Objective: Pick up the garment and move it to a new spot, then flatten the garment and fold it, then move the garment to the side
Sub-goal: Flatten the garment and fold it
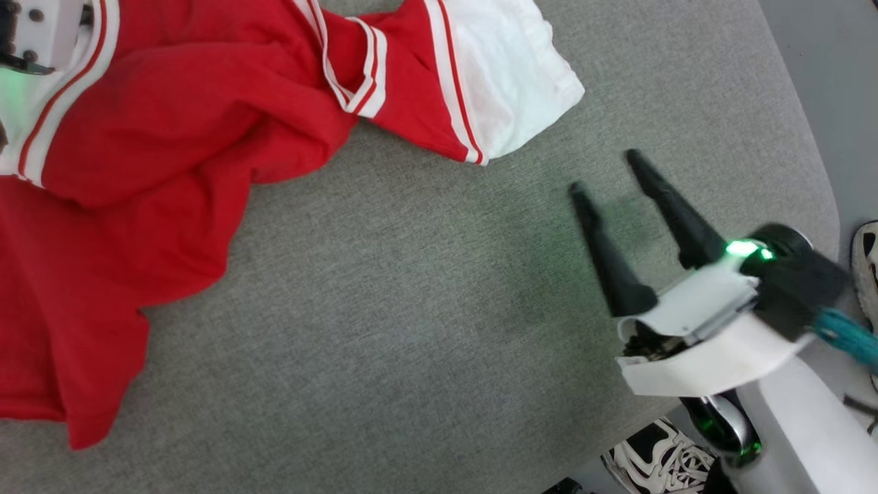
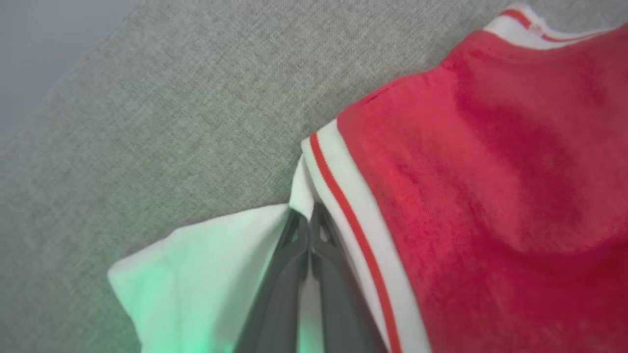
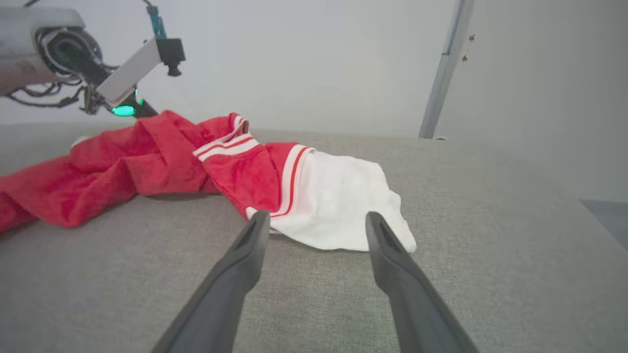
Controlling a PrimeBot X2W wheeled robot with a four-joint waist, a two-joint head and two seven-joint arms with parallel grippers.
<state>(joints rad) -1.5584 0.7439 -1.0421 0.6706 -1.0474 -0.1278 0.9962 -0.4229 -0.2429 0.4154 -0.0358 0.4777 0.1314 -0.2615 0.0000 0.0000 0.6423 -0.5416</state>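
The garment (image 1: pixel 151 130), a red shirt with white sleeves and red-and-white striped trim, lies crumpled across the upper left of the grey padded surface (image 1: pixel 425 288). In the left wrist view my left gripper (image 2: pixel 309 218) is shut, its fingertips pinching the garment (image 2: pixel 490 171) where a white sleeve meets the striped trim, and the cloth tents up at the tips. My right gripper (image 1: pixel 603 171) stands open over bare surface, a little below and right of the other white sleeve (image 1: pixel 507 75). Seen from the right wrist, that gripper (image 3: pixel 318 218) points at the sleeve's (image 3: pixel 338 201) near hem with nothing between its fingers.
The grey surface's rounded edge (image 1: pixel 820 178) runs down the right side. Past it, on the floor, are a person's black-and-white shoes (image 1: pixel 658 460) (image 1: pixel 868 267). The right wrist view has my left arm (image 3: pixel 122 73) above the garment's far side and a wall with a metal post (image 3: pixel 444 68) behind.
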